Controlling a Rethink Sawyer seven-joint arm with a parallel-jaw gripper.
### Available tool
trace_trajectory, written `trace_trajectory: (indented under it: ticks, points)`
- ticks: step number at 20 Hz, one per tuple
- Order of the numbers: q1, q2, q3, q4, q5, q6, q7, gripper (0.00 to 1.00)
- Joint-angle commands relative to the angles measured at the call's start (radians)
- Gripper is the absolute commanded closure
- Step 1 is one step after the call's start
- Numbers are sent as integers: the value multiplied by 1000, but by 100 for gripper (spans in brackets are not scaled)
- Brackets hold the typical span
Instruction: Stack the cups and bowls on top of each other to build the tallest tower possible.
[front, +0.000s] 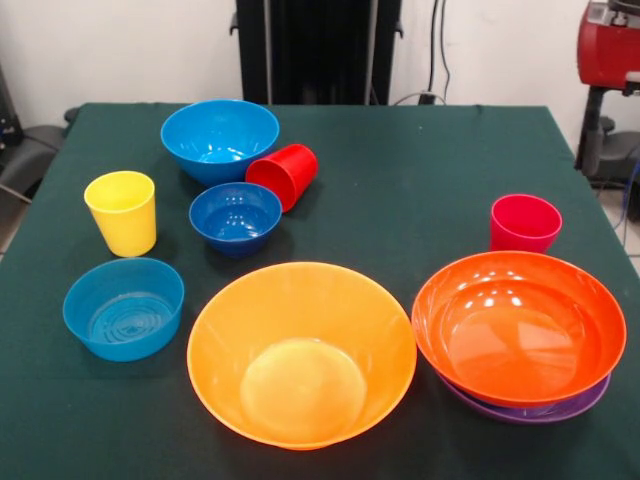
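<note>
The gripper shows partly at the front view's upper right edge. A huge orange bowl (301, 352) sits near the table's front middle. To its right, a red-orange bowl (519, 315) rests nested in a purple bowl (530, 408), forming a low tower. Three blue bowls stand on the left: a large one (219, 138) at the back, a small dark one (236, 217) in front of it, and a straight-sided one (124, 307) at the front left. A yellow cup (122, 211) stands upright at left. A red cup (283, 175) lies on its side between the two back blue bowls. A pinkish-red cup (525, 222) stands upright behind the tower.
The dark green tablecloth (400, 180) covers the table. The robot's red gripper hangs in the air at the upper right edge. Cables hang on the wall behind.
</note>
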Motion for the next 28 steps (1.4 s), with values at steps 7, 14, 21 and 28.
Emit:
trace_trajectory:
  ticks: [7, 14, 21, 28]
  points:
    - [-126, -27, 195, 210, -86, 10, -221, 0]
    - [-166, -64, 232, 265, -122, 2, -232, 0]
    - [-225, -110, 278, 320, -156, 9, -253, 0]
    - [-285, -145, 335, 398, -187, -34, -254, 0]
